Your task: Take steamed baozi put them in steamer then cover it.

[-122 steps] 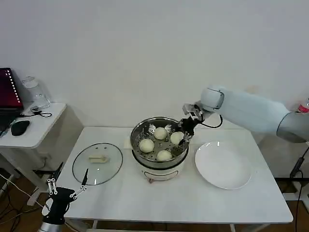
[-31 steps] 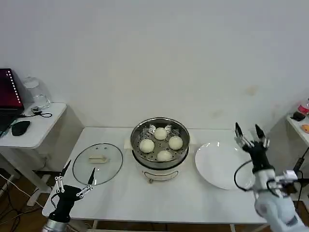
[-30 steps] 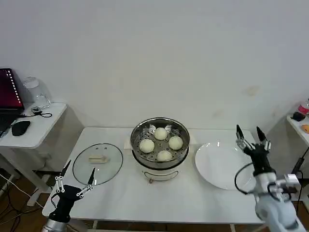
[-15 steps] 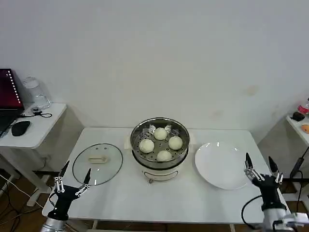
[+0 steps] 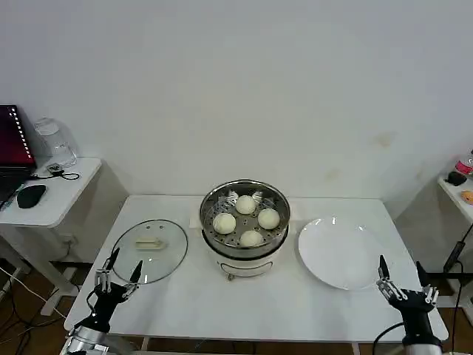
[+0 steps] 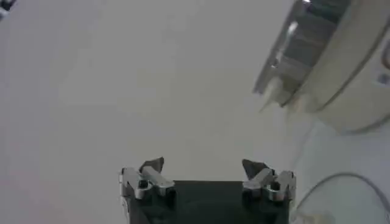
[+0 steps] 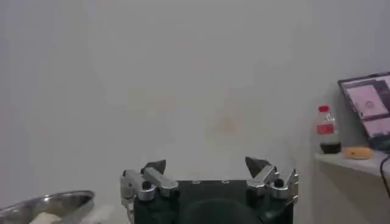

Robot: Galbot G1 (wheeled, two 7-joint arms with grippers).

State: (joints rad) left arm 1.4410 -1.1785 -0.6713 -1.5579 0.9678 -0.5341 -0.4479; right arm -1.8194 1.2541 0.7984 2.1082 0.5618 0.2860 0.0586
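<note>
A: All four steamed baozi (image 5: 244, 219) sit in the steamer (image 5: 244, 194); the cover (image 5: 149, 250) lies left of it.

B: Left gripper (image 5: 118, 270), fingers apart, should probably pinch the handle squarely. Right gripper (image 5: 403, 279) waits, splayed.

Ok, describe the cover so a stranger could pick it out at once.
Start at the white table and find the shiny steamer at its middle. The cover lies flat on the table to the steamer's left, by the left edge. Unlike the solid white plate on the right, it is clear glass with a metal rim and a cream handle at centre.
</note>
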